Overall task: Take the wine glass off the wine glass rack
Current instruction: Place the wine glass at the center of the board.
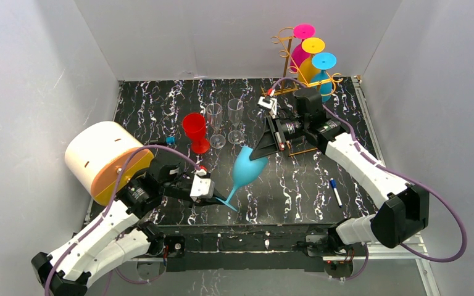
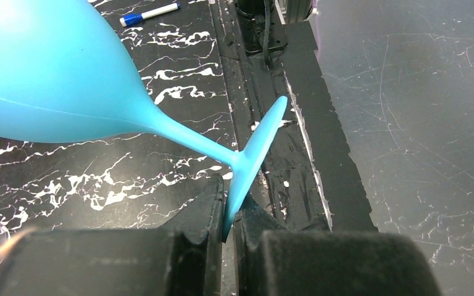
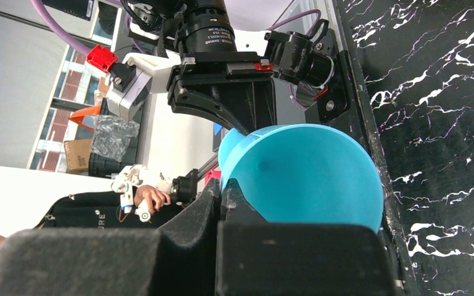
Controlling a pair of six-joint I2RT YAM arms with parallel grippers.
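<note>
Left gripper (image 2: pixel 228 225) is clamping the glass (image 1: pixel 247 168) foot, right gripper (image 3: pixel 221 197) clamping its rim, any opposed pull risking a drop.

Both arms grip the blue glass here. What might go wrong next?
1. The left fingers pinch only the foot's edge of the blue glass, a thin hold: it may pivot or slip.
2. The right fingers are shut on its rim too; uneven arm moves might wrench it loose.
3. Clear glasses and a red glass stand close by; a swing might knock them.
</note>
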